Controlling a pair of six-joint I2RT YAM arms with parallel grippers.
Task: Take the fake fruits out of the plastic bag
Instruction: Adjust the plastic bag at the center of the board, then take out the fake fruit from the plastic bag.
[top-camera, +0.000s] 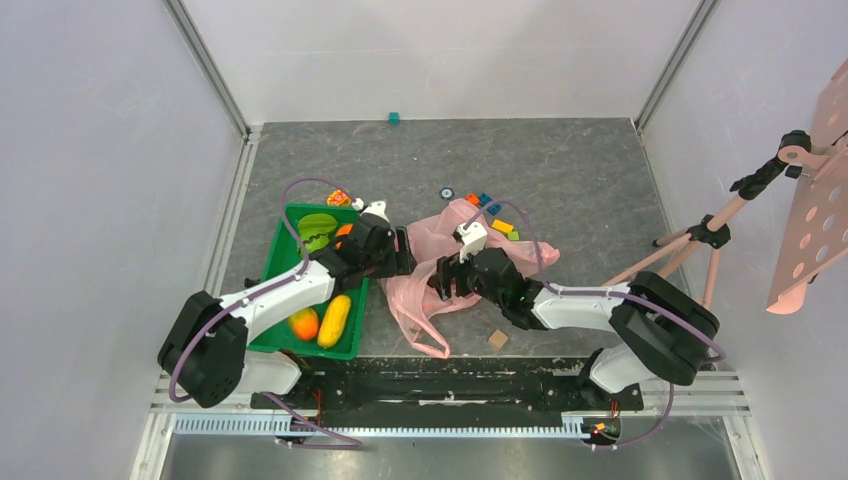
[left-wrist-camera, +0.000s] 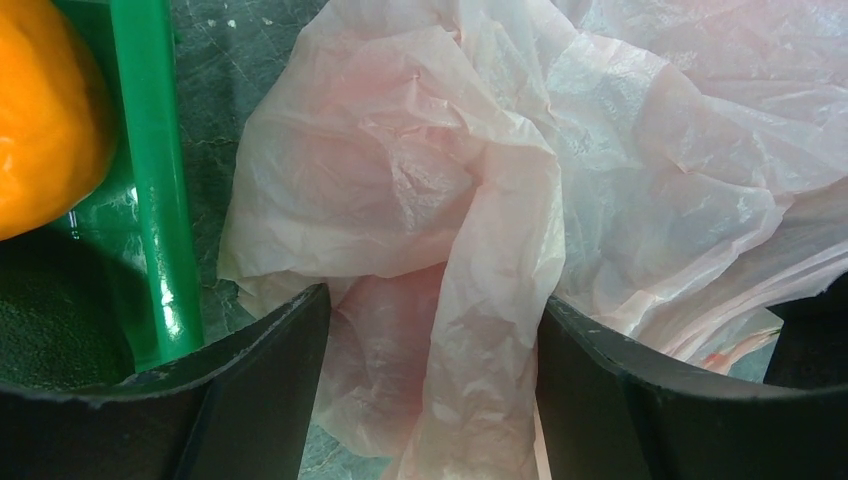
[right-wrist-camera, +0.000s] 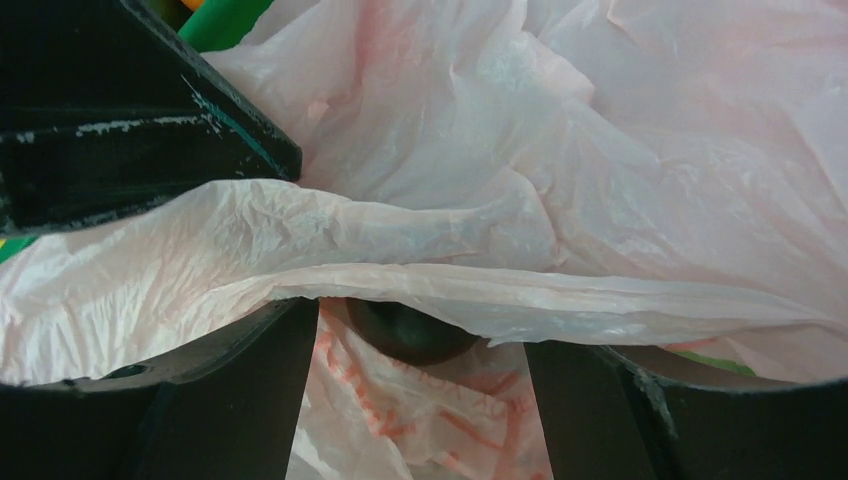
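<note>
Near field: my left tool (left-wrist-camera: 432, 305) stands wide open. A loose fold of the plastic bag (left-wrist-camera: 400, 170) lies between its fingers, and nothing is clamped. My right tool (right-wrist-camera: 420, 328) is likewise spread, with a sheet of film draped across the gap, not gripped. Under that film sits a dark rounded shape (right-wrist-camera: 410, 338); I cannot tell whether it is one of the fake fruits.

The bag lies crumpled on the worktop (top-camera: 580, 170) at centre frame in the top view. Its long axis runs from the loop handle (top-camera: 400, 310) at lower centre up towards the right.

Assessment: the film is thin, soft, slippery and likely to tear. It is best taken at a bunched fold or the handle.

Left of it, a green tray (top-camera: 300, 349) holds other fruit.
</note>
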